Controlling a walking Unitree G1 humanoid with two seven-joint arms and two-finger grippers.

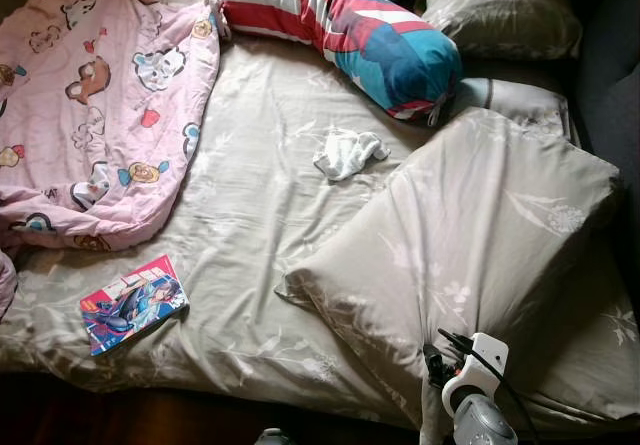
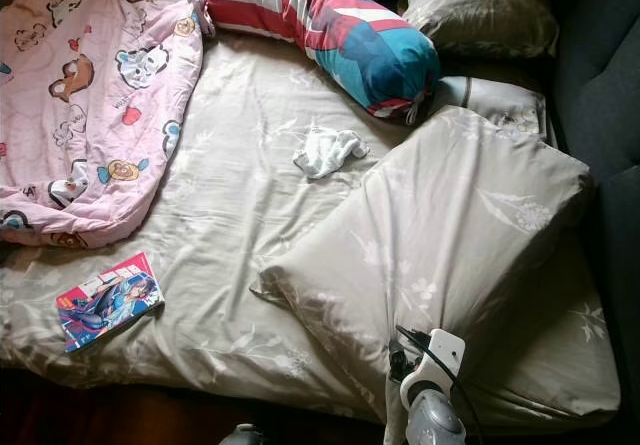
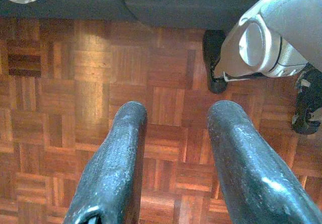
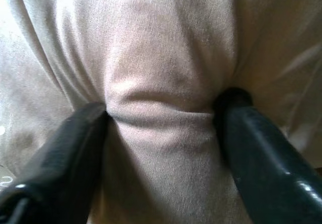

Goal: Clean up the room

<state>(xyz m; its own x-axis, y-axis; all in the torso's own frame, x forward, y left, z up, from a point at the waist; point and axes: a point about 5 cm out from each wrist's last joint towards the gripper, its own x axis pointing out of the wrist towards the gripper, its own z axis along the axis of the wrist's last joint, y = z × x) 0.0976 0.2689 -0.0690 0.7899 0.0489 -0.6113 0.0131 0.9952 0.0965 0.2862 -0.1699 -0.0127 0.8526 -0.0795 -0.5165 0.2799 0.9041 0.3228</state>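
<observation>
- Left eye view: the bed with its grey-beige leaf-print sheet [image 1: 250, 215] is far from tidy; a large grey-beige floral pillow [image 1: 470, 235] lies askew across the near right part of the mattress, one corner pointing toward the middle; the right gripper [image 1: 440, 350] is at that pillow's near edge, just above the silver wrist; a small crumpled white cloth [image 1: 348, 153] sits loose on the sheet near the middle; a pink cartoon-print blanket [image 1: 95, 105] is heaped over the far left part; a colourful comic book with a pink border [image 1: 133, 304] lies flat near the front left edge; a striped red, white and blue bolster [image 1: 340, 25] rests across the head end, beside two more grey pillows [image 1: 500, 10].
- Right eye view: the same scene; nothing looks put away yet, so I judge the tidying barely begun, with pillow, cloth, book and blanket all left to deal with.
- Left wrist view: the left gripper [image 3: 176, 148] hangs idle over reddish parquet floor [image 3: 75, 83], its two black fingers apart with nothing between them; the bed's dark base runs along the far side.
- Right wrist view: the right gripper's fingers [image 4: 60, 148] are clamped on a bunched fold of the pillow's fabric; the grip looks secure enough to lift or drag it toward the head end.
</observation>
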